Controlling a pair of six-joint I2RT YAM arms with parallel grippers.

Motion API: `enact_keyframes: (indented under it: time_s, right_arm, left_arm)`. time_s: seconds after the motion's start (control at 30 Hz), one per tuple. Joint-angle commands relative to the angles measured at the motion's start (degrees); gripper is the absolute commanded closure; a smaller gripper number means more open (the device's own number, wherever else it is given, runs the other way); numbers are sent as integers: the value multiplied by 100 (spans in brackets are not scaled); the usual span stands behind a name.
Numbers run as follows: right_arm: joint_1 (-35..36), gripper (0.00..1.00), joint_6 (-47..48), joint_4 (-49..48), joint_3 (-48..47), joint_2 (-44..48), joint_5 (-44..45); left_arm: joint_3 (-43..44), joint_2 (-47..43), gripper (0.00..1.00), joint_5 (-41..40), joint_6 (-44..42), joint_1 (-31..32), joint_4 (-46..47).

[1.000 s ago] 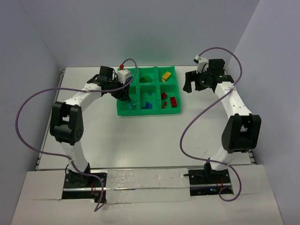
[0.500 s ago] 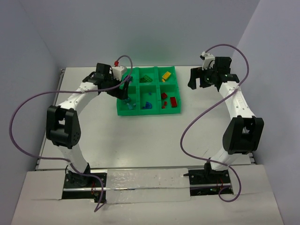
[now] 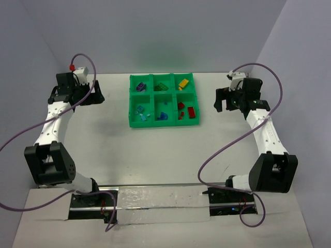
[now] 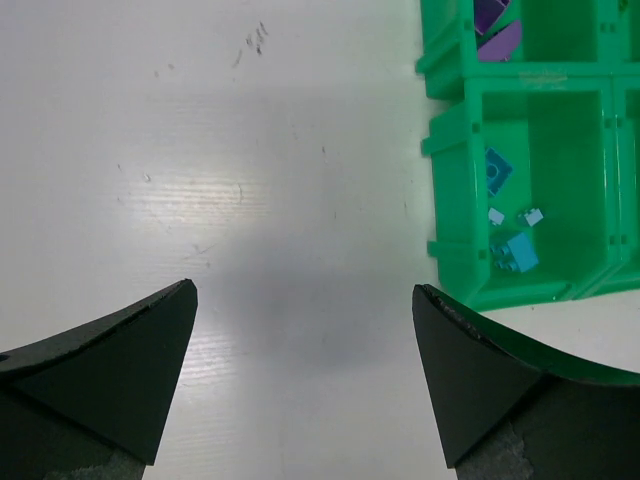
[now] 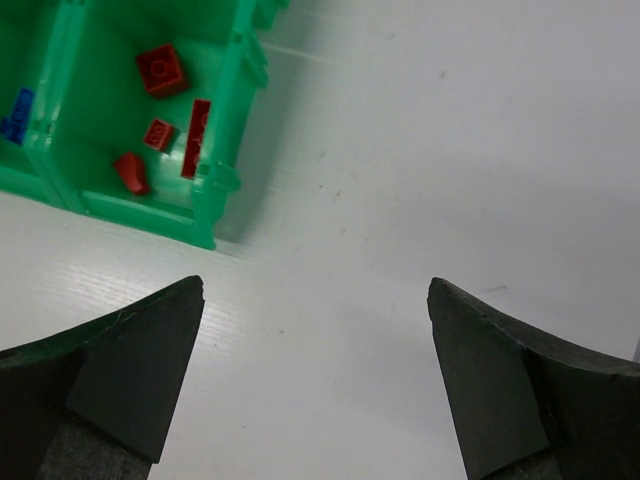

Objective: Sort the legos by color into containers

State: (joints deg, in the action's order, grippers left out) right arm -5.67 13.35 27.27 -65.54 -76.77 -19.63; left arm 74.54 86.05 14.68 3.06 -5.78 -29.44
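Observation:
The green tray [image 3: 163,123] holds sorted legos: purple [image 3: 140,88], green [image 3: 163,87], yellow [image 3: 183,82], light blue [image 3: 139,111], blue [image 3: 163,114] and red [image 3: 187,110], each colour in its own compartment. My left gripper [image 3: 95,96] is open and empty over bare table, left of the tray. In the left wrist view [image 4: 305,290] the tray's wall [image 4: 450,180], light blue bricks [image 4: 515,252] and purple bricks [image 4: 495,30] show at the right. My right gripper [image 3: 223,101] is open and empty, right of the tray. In the right wrist view [image 5: 315,285] the red bricks [image 5: 160,70] lie at upper left.
The white table [image 3: 155,155] is walled at the back and both sides. Purple cables loop from both arms. I see no loose bricks on the table outside the tray.
My left arm has swung left, away from the tray's left compartments, to the table's far left. My right gripper has drifted a little right and nearer.

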Motion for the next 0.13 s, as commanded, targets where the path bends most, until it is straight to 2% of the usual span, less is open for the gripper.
enact_keyframes:
  time_s: [0.0, 0.1]
  right_arm:
    - [-77, 0, -163, -436, 276, 329, 612]
    - [-92, 0, -213, -486, 361, 379, 668]
  left_arm:
    - [-414, -499, 1, -334, 163, 85, 453]
    - [-522, -560, 1, -335, 178, 85, 470]
